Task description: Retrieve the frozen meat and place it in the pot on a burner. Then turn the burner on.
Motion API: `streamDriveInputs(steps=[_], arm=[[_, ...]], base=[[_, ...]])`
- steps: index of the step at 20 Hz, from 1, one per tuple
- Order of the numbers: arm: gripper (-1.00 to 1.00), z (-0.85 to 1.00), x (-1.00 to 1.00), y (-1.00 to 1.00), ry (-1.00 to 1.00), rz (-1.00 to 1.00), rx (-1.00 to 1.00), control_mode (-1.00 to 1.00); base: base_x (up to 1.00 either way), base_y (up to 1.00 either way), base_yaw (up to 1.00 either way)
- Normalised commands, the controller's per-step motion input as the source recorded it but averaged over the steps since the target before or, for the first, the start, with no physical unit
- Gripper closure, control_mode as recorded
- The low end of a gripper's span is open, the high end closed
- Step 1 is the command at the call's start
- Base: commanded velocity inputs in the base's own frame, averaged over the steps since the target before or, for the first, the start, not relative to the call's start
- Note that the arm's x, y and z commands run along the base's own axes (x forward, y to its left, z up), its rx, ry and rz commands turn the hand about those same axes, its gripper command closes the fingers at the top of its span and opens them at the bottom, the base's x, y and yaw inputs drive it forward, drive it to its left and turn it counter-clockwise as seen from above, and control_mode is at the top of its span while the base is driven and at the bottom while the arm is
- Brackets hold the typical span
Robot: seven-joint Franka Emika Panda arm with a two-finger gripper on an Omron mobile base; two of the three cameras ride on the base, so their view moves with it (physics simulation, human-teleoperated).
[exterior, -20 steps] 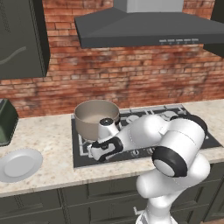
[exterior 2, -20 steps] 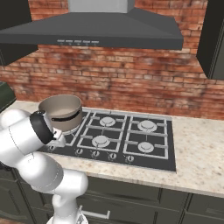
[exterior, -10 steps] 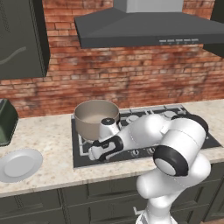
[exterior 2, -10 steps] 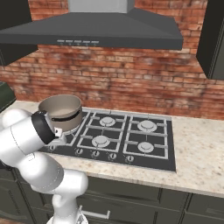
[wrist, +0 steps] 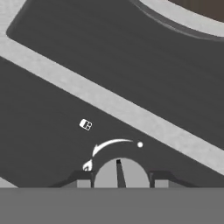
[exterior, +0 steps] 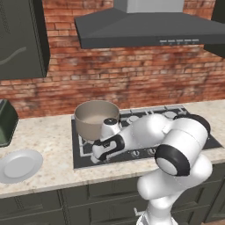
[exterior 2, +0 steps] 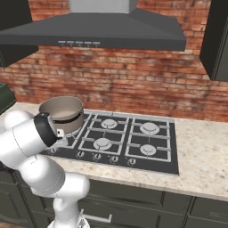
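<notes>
Knob (wrist: 121,174), small round grey dial on the black cooktop's (exterior: 83,157) front edge, sits between the dark two-finger gripper's (wrist: 119,180) tips, jaws closed on it; stiff, smooth, likely slippery, so pinch its rim. Tall grey-beige metal pot (exterior: 94,117) stands just behind

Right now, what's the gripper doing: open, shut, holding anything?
Gripper: shut on the knob, fingers at either side of it, at the cooktop's front edge.

Arm (exterior: 145,132) barely shifted: hand (exterior: 107,147) eased slightly right at cooktop front edge.
</notes>
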Motion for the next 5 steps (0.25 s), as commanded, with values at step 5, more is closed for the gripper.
streamDriveInputs(steps=[5], arm=[[1.0,-0.14,0.0,0.0,0.0,0.21,0.0,-1.0]], base=[[0.0,0.0,0.0]])
